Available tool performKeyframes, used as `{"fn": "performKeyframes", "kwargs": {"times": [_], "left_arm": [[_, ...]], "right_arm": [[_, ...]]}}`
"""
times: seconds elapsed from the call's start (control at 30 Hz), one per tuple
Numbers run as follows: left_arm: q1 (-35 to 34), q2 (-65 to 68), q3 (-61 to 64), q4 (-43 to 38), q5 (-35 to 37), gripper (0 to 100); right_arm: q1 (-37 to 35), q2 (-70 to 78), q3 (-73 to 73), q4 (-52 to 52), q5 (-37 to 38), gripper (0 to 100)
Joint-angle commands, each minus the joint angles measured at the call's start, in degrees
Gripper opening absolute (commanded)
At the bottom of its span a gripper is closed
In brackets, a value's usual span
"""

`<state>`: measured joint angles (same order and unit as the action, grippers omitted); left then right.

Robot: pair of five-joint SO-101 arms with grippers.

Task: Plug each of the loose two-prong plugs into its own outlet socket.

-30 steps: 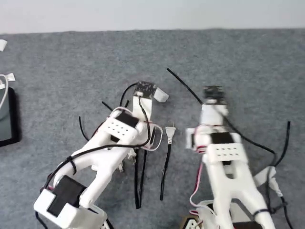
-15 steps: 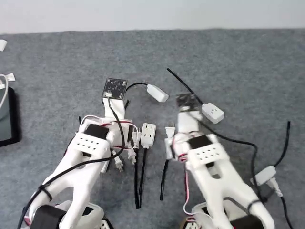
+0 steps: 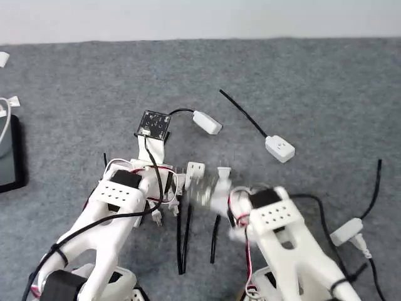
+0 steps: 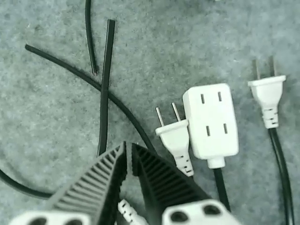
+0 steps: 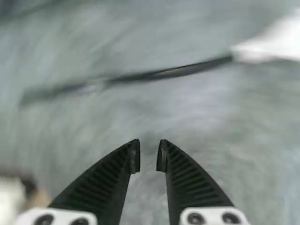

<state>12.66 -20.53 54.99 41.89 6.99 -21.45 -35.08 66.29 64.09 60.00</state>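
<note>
The left claw hangs low over the middle of the table, jaws drawn nearly together on nothing. Its tips are just short of a white two-prong plug — probably lined up to take it by the ribbed body. The plug lies flat with its prongs toward the table's far edge, just beside, perhaps touching, a white outlet block. The block's two pairs of slots face up, so the plug would need lifting and tipping prongs-down to enter. A second plug lies near the block's other side, apart from it, trailing a black cord. The right claw is likewise all but clenched and empty, above bare table near a dark cable. A single socket sits well apart, toward the far right — likely the second plug's mate.
</note>
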Motion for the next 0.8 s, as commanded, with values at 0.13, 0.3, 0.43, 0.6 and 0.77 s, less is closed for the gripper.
{"fn": "performKeyframes", "kwargs": {"times": [0.13,0.3,0.43,0.6,0.77], "left_arm": [[-2.8,-2.1,-1.0,-1.8,-0.8,1],[-8.1,-2.1,-3.1,-2.4,-0.8,1],[-10.5,-2.1,-4.0,-2.5,-0.8,1],[-10.8,-2.1,-4.0,-3.3,-0.9,1],[-10.7,-2.1,-4.0,-3.3,-4.0,1]], "right_arm": [[-1.2,-3.3,1.9,-2.5,29.0,8.0],[-2.5,-3.3,1.5,-6.5,35.3,8.0],[-2.0,-3.2,-0.4,-11.4,36.0,8.0],[0.0,-3.2,-0.8,-14.5,44.8,10.6],[1.3,0.1,-1.3,-23.5,45.4,14.1]]}}
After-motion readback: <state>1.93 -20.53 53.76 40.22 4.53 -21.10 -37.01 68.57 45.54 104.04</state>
